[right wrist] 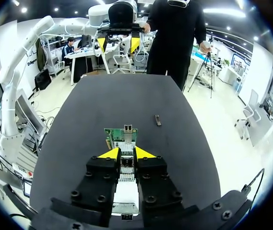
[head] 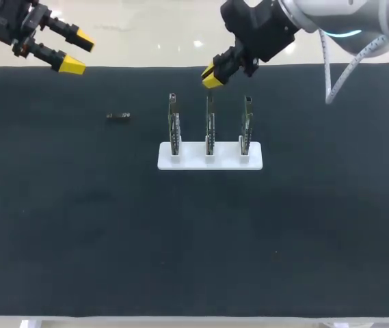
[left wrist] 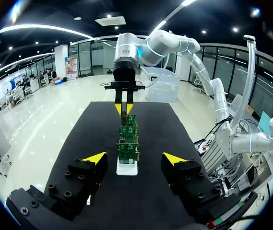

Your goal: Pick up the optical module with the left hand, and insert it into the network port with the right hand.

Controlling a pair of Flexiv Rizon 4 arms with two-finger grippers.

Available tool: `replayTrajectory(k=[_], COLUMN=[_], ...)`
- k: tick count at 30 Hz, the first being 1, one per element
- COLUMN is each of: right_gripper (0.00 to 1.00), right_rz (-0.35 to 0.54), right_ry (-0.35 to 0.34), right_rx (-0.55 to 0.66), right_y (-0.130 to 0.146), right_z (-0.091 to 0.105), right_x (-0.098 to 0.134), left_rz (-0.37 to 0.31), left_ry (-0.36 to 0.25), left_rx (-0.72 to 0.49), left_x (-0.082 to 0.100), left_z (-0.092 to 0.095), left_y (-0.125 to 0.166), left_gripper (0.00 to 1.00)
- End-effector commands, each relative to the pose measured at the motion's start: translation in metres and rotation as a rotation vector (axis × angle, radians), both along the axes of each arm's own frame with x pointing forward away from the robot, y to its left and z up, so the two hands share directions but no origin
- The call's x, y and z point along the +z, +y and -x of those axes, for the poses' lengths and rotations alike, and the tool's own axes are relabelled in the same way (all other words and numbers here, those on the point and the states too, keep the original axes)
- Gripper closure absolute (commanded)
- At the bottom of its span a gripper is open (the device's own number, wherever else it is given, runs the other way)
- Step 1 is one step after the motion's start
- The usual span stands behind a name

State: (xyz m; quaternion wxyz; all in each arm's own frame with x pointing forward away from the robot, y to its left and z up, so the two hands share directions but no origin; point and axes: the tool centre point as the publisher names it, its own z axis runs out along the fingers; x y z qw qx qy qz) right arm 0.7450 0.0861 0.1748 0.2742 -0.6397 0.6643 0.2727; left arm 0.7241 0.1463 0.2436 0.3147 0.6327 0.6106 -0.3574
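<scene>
Left gripper [head: 78,53] hangs spread left of the rack [head: 194,161], nearer the module [head: 118,116]; right gripper [head: 211,76], closed on something small, waits above the rack.

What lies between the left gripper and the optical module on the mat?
Only bare black mat lies between the left gripper and the optical module, as the head view shows.

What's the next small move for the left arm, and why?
Probably move the left gripper over the small dark optical module lying on the black mat: the gripper is open, empty and off at the far edge, so nothing is picked up yet.
</scene>
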Motion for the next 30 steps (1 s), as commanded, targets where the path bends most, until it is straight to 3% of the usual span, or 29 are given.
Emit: replayTrajectory(k=[1,2,3,13,15,16,30], right_gripper=[1.00,0.65,0.00,0.00,0.58,1.00,1.00], right_rz=[-0.004,-0.003,-0.001,0.013,0.019,0.028,0.033], right_ry=[-0.006,-0.006,-0.006,-0.002,-0.001,0.000,-0.005], right_rx=[-0.008,-0.008,-0.015,-0.028,-0.027,-0.019,-0.002], right_y=[0.001,0.002,0.002,0.004,0.003,0.002,0.000], right_z=[0.000,0.001,0.001,0.004,0.004,0.004,0.001], right_x=[0.000,0.000,0.001,0.009,0.010,0.011,0.000], left_rz=[-0.003,-0.003,-0.003,-0.003,-0.003,-0.003,-0.003], left_ry=[0.002,0.002,0.002,0.002,0.002,0.002,0.002], left_rx=[-0.002,-0.002,-0.002,-0.002,-0.002,-0.002,-0.002], left_x=[0.000,0.000,0.000,0.000,0.000,0.000,0.000], left_z=[-0.001,-0.001,-0.001,-0.001,-0.001,-0.001,-0.001], left_y=[0.000,0.000,0.000,0.000,0.000,0.000,0.000], left_gripper=[0.00,0.00,0.00,0.00,0.00,0.00,0.00])
